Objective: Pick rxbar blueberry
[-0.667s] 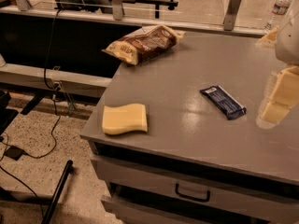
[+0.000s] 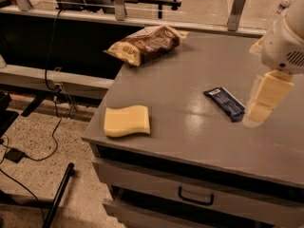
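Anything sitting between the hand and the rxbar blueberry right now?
Nothing. In the camera view, not even a strip of bare grey tabletop separates the hand, at the table's right side, from the rxbar blueberry.

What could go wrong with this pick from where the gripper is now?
1. The gripper hangs just right of the rxbar blueberry, not over it; lowering here would likely miss or clip its near end.
2. The bar lies flat on the table in a glossy wrapper, so it may slide or slip out rather than lift.
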Motion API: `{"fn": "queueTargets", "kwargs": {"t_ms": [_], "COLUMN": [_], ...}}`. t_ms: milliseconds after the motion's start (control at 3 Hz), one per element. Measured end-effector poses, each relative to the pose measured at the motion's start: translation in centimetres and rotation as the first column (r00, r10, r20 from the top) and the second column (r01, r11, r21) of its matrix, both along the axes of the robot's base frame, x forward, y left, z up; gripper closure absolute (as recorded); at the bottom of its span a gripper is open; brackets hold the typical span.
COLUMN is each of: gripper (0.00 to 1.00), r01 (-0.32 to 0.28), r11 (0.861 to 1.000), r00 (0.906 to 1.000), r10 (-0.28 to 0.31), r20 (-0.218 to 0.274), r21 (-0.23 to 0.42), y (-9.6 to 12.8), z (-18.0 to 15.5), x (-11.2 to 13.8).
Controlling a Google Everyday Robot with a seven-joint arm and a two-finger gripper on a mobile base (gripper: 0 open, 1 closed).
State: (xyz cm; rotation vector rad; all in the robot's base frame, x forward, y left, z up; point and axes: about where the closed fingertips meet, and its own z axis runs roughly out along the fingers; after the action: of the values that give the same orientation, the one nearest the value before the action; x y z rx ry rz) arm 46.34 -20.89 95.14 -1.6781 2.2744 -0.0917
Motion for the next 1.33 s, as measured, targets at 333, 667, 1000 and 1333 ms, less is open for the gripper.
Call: {"fn": "queueTargets", "kwargs": {"t_ms": [333, 667, 1000, 1333], "gripper": [0.00, 0.00, 0.00, 0.17], "r01": [0.031, 0.091, 0.130, 0.148], "r11": [0.999, 0.995, 0.991, 0.989], "r00": [0.9993, 0.9947, 0.9892, 0.9844], "r10": [-0.031, -0.090, -0.127, -0.145], "r20": [-0.018, -0.050, -0.072, -0.100], "r21": [0.015, 0.027, 0.025, 0.018], "y": [0.7, 0.8, 0.7, 0.7], "z": [-2.4, -6.3, -8.4, -10.2], "x": [2.1, 4.6, 5.2, 5.4]}}
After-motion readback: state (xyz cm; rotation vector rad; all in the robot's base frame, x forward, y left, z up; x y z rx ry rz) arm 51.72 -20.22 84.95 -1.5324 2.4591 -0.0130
